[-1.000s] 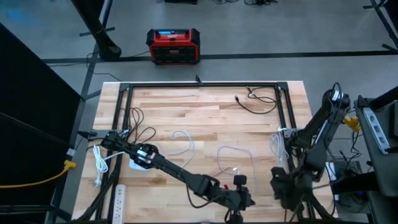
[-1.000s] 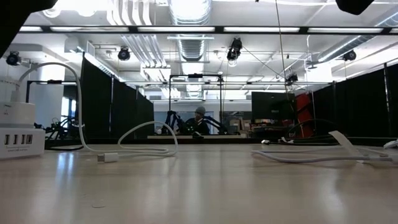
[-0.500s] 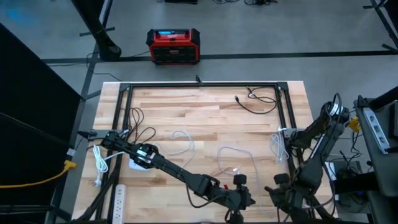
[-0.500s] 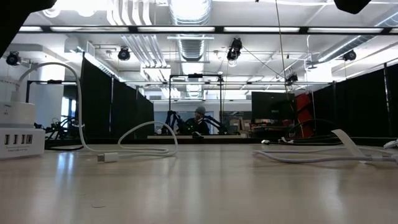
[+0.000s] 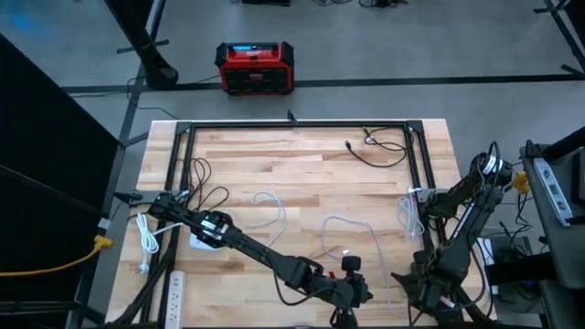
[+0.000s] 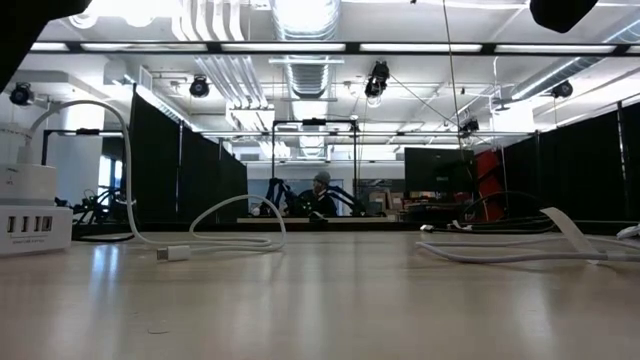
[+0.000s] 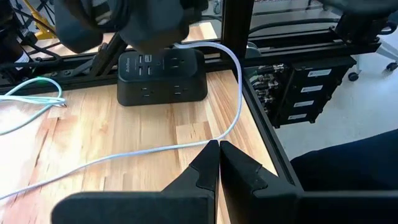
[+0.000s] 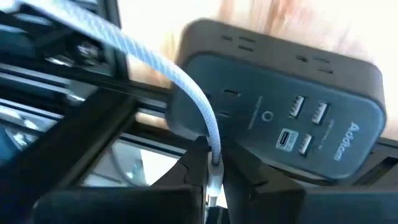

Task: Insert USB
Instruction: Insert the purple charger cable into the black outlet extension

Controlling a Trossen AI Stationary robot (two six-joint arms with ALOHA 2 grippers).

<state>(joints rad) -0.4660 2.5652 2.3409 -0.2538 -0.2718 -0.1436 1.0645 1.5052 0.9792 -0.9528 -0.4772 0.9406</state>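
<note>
A black power strip (image 8: pixel 280 106) with USB ports (image 8: pixel 309 113) on its top lies near the table's near right corner; it also shows in the left wrist view (image 7: pixel 161 76). My right gripper (image 8: pixel 214 152) hangs just above it, shut on the plug end of a white braided cable (image 8: pixel 143 59). The cable runs back across the table (image 7: pixel 233 93) in a loop (image 5: pixel 352 228). My left gripper (image 7: pixel 218 147) is shut near the near edge (image 5: pixel 361 294), its tips well above the table. My left gripper's shut tips are clear of the white cable (image 7: pixel 198 145). My right gripper pinches the cable's plug end (image 8: pixel 215 163) between its two fingers, coming from above and slanting down. The cable arcs up and away from the fingers, clear of the strip.
A white multi-port charger (image 6: pixel 30 228) and a loose white cable with its plug (image 6: pixel 172 252) lie at the left. More white cables (image 5: pixel 270 208), a black cable (image 5: pixel 379 151) and a white power strip (image 5: pixel 175 288) lie about. A black frame (image 5: pixel 292 125) edges the table.
My right gripper has gone to the right and tipped steeply downward, still shut on the cable's plug end. The cable's run nearest it has been drawn along toward the near right corner.
</note>
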